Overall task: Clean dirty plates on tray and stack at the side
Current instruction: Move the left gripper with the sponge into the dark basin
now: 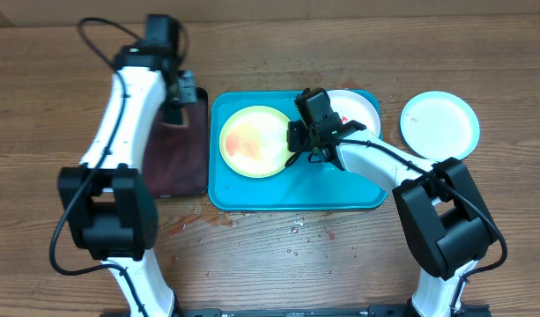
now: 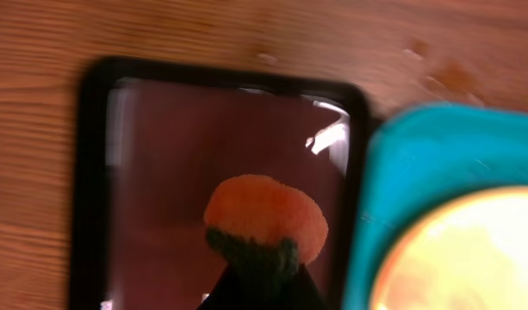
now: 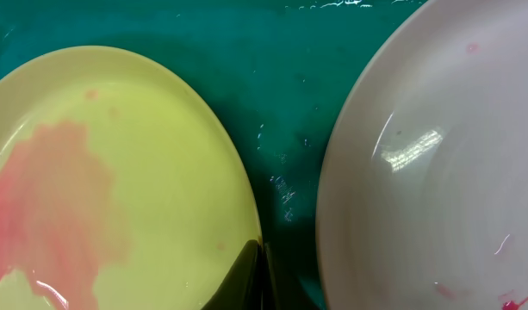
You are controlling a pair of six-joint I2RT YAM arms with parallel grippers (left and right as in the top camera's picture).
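Starting at the near edge of the turquoise tray (image 1: 287, 198), you have scattered droplets (image 1: 292, 233) on the table (image 1: 252, 264) just in front of it.

On the tray's left half lies the pale green plate (image 1: 255, 141), flat, with a pinkish-red smear across its face. The right pincer (image 3: 257, 275) is clenched, its tips closed together at that plate's right rim. I cannot tell whether the rim is actually nipped between them.

Just beyond, in the tray's far right corner, sits the white plate (image 1: 362, 107) with small red flecks, close to the green one but not touching. The light blue plate (image 1: 440, 123) rests on the table off the tray's right side.

Left of the tray is a black tray (image 1: 177, 167) with a dark reddish inside. Over its far end the left pincer (image 2: 255, 288) looks clenched on an orange sponge (image 2: 265, 215) with a green scouring side.

Expect these plates to be light, stiff and slick with sauce, so they will likely skate under scrubbing. Take one by its thin raised rim, clear of the smear, and pin it before wiping.
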